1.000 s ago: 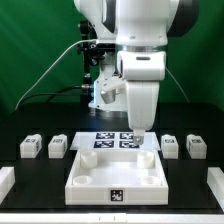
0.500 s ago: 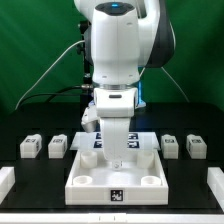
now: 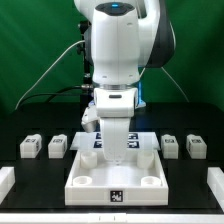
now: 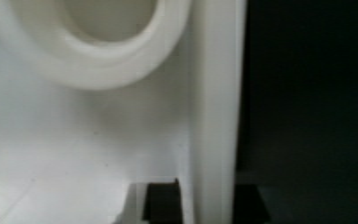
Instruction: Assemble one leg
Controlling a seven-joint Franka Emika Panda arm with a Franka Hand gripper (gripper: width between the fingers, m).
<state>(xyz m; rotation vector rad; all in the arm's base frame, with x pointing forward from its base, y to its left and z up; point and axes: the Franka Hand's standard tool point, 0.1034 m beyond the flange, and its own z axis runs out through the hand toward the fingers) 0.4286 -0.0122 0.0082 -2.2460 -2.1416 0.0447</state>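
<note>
Four small white legs with marker tags stand in a row on the black table, two at the exterior view's left (image 3: 29,147) (image 3: 58,146) and two at its right (image 3: 170,146) (image 3: 196,146). None is held. My gripper (image 3: 117,160) is lowered onto the large white square tray-like piece (image 3: 90,188) in the middle. In the wrist view the gripper (image 4: 208,200) straddles a raised white wall of that piece (image 4: 215,100). A dark finger (image 4: 162,205) presses on each side of the wall. A round socket (image 4: 87,45) shows beside it.
The marker board (image 3: 92,141) lies behind the tray-like piece, partly hidden by the arm. White rig pieces sit at the table's front corners (image 3: 6,180) (image 3: 216,180). Cables hang at the back before a green backdrop.
Since one second ago the arm has turned and come down from above the marker board onto the tray-like piece. Over the last half second the fingers have closed on the wall.
</note>
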